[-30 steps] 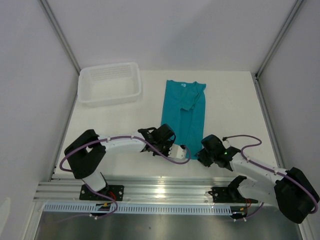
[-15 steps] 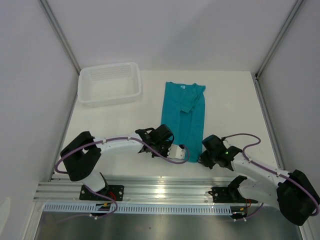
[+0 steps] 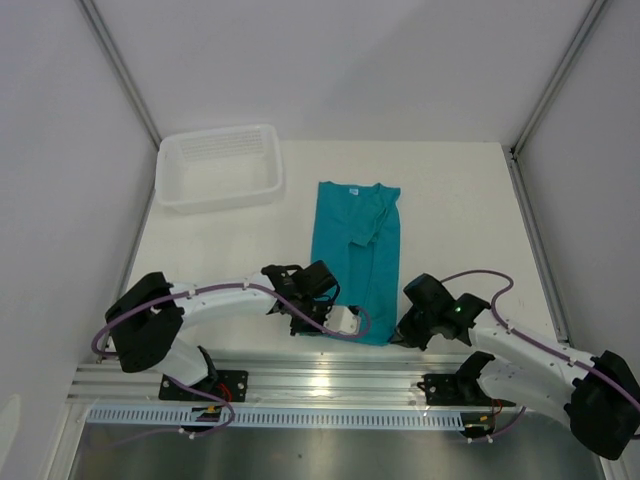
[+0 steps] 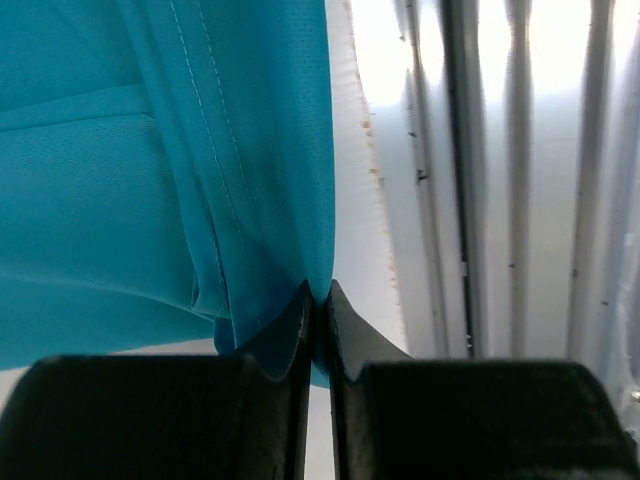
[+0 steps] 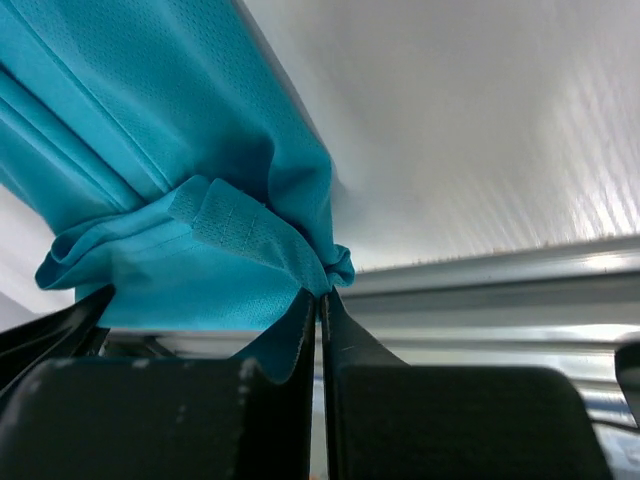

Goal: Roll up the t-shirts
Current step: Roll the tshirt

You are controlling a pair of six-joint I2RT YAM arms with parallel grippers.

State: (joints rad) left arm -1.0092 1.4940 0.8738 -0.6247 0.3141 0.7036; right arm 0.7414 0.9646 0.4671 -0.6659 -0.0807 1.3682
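T-shirt (image 3: 350, 265) hem pinched tight in left gripper (image 4: 318, 302) and right gripper (image 5: 321, 300), 1 corner each; the teal cloth's long axis runs straight ahead of both.

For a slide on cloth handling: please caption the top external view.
Left tool and right tool pinch the near hem of a folded teal t-shirt on the table, white tray at far left.

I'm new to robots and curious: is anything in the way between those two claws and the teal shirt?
Nothing visible is. The left gripper and the right gripper are each pinched shut on the near hem of the t-shirt. The white tray sits apart, at the table's far left.
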